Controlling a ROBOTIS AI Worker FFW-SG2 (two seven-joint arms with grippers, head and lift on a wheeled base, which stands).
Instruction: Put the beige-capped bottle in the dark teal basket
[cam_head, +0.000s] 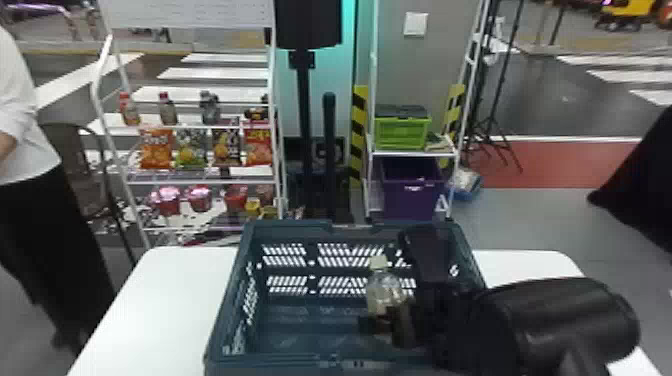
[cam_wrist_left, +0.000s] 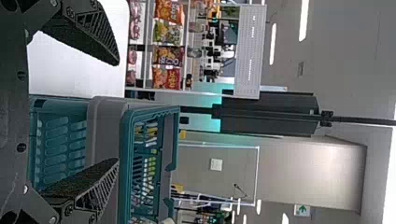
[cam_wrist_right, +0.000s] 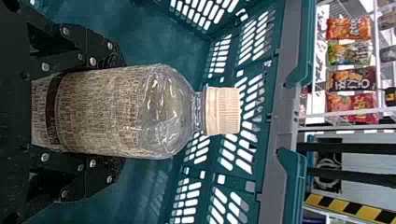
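My right gripper (cam_head: 395, 325) is inside the dark teal basket (cam_head: 320, 357), toward its right side, holding the beige-capped bottle (cam_head: 385, 290) upright, cap up. In the right wrist view the same gripper (cam_wrist_right: 120, 111) is shut on the bottle (cam_wrist_right: 107, 112), one finger along each side, with its beige cap (cam_wrist_right: 223, 111) pointing away from the palm. Whether the bottle's base touches the basket floor cannot be told. The left wrist view has my left gripper (cam_wrist_left: 117, 111) open with nothing between its fingers, near the basket (cam_wrist_left: 125, 163).
The basket stands on a white table (cam_head: 150, 300). Behind it are a white rack (cam_head: 200, 181) with snack bags, bottles and cups, and a shelf with a green crate (cam_head: 402, 132) and a purple bin (cam_head: 412, 192). A dark pole (cam_head: 328, 150) rises between them.
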